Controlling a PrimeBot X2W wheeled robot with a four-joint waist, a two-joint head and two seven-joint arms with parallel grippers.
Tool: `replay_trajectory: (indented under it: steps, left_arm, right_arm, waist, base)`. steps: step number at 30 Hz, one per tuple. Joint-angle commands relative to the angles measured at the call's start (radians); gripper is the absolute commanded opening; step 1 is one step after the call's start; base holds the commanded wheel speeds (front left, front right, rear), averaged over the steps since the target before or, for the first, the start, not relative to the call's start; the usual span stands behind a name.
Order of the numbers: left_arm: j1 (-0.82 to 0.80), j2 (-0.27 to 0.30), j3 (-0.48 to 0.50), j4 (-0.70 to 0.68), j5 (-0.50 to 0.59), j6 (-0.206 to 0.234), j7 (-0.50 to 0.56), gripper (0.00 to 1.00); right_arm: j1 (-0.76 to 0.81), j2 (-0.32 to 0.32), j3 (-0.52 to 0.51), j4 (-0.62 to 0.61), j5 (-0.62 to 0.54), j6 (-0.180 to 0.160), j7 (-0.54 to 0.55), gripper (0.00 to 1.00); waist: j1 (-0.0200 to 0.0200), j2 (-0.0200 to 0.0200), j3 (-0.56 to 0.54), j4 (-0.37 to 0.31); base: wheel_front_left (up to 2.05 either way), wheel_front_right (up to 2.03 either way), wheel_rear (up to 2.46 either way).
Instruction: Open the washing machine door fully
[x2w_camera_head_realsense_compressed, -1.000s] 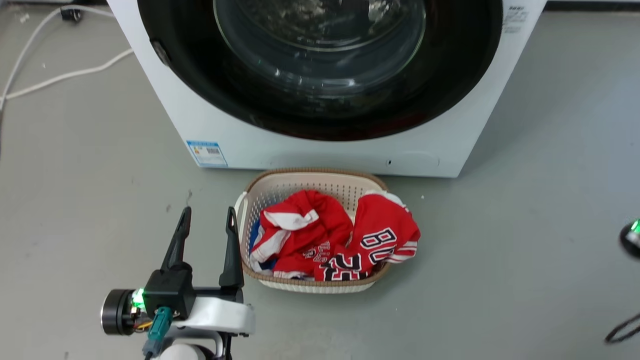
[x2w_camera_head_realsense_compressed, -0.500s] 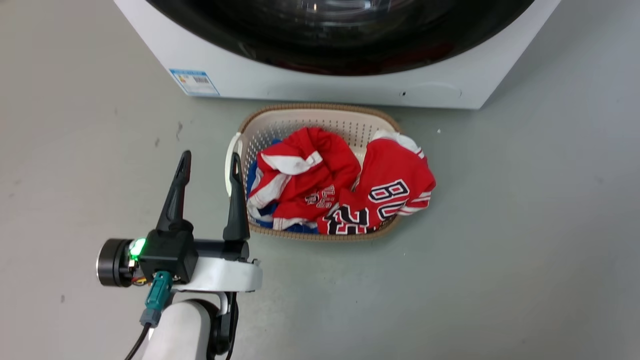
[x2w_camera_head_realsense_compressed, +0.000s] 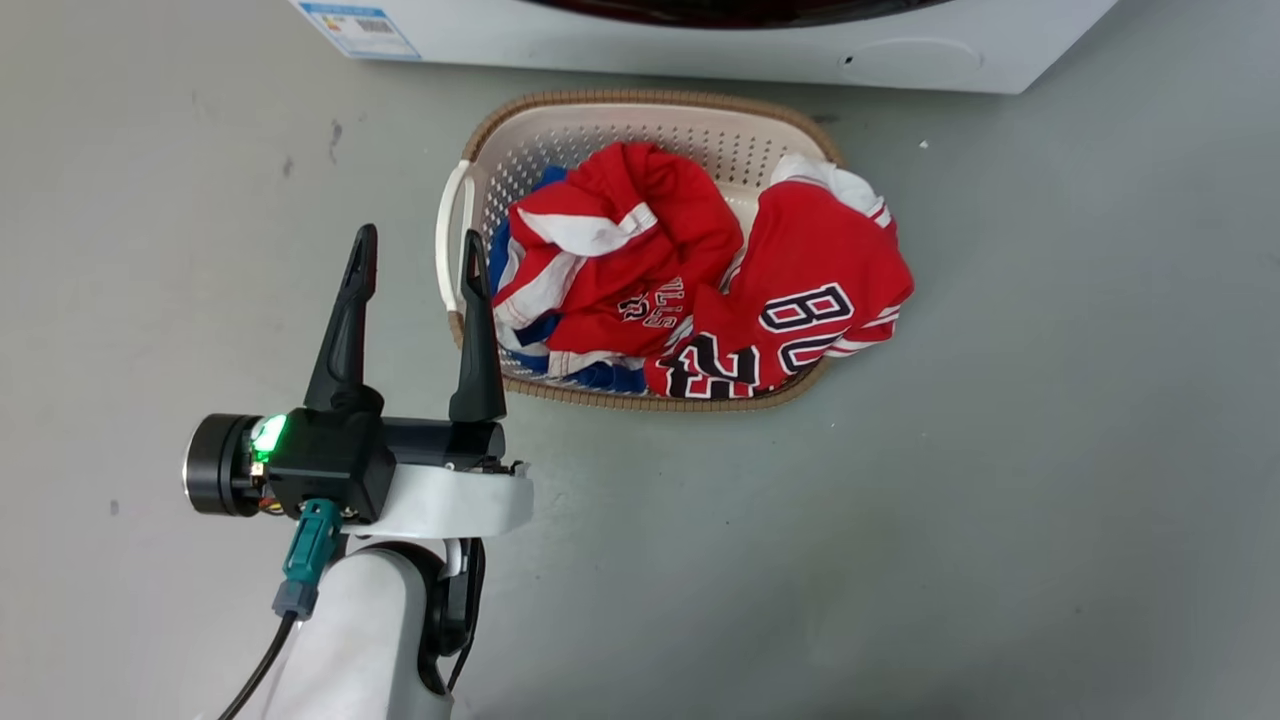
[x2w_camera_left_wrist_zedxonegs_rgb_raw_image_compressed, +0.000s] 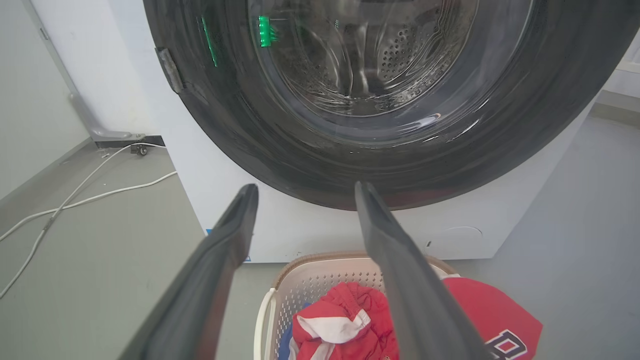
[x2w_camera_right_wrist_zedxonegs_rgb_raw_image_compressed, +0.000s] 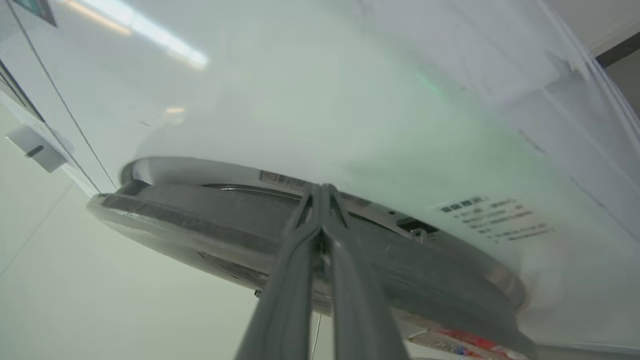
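Note:
The washing machine (x2w_camera_left_wrist_zedxonegs_rgb_raw_image_compressed: 280, 230) is a white box, and its round glossy black door (x2w_camera_left_wrist_zedxonegs_rgb_raw_image_compressed: 240, 130) with a clear glass centre fills its front. In the head view the machine's lower edge (x2w_camera_head_realsense_compressed: 700, 45) runs along the top. My left gripper (x2w_camera_head_realsense_compressed: 415, 250) is open and holds nothing, well above the floor, just left of the basket in the head view; its fingers (x2w_camera_left_wrist_zedxonegs_rgb_raw_image_compressed: 305, 187) point at the door's lower rim from a distance. My right gripper (x2w_camera_right_wrist_zedxonegs_rgb_raw_image_compressed: 322, 190) is shut, with its tips at the narrow gap between the door's rim (x2w_camera_right_wrist_zedxonegs_rgb_raw_image_compressed: 200, 220) and the white front (x2w_camera_right_wrist_zedxonegs_rgb_raw_image_compressed: 350, 125).
A cream laundry basket (x2w_camera_head_realsense_compressed: 590, 115) with red, white and blue jerseys (x2w_camera_head_realsense_compressed: 700, 270) stands on the grey floor right in front of the machine. White cables (x2w_camera_left_wrist_zedxonegs_rgb_raw_image_compressed: 90, 195) lie on the floor to the machine's left, by a wall.
The head camera has tilted down, so the machine has slid up toward the top edge and the basket sits higher in the picture. My left gripper stays open beside the basket.

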Motion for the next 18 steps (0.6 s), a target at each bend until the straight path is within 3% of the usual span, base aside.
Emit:
replay_trajectory:
  steps: [1,11,18]
  left_arm:
    - [-0.015,-0.001,-0.005,-0.006,-0.004,0.006,-0.003,1.0]
    - [-0.03,-0.001,-0.015,-0.002,-0.015,0.016,-0.003,1.0]
    - [-0.029,-0.001,-0.012,0.003,-0.014,0.019,-0.003,1.0]
  right_arm:
    - [-0.037,-0.006,0.022,0.014,-0.021,0.0,0.02,0.0]
    - [-0.108,0.007,0.101,0.068,-0.079,0.0,0.096,0.0]
    - [-0.052,0.036,0.145,0.048,-0.071,0.001,0.138,0.0]
  waist:
    - [-0.0002,0.0,0.023,0.014]
    - [-0.0002,0.0,0.047,0.028]
    - [-0.0002,0.0,0.029,0.019]
  base:
    - [0.0,0.0,0.0]
    - [0.0,0.0,0.0]
    - [0.0,0.0,0.0]
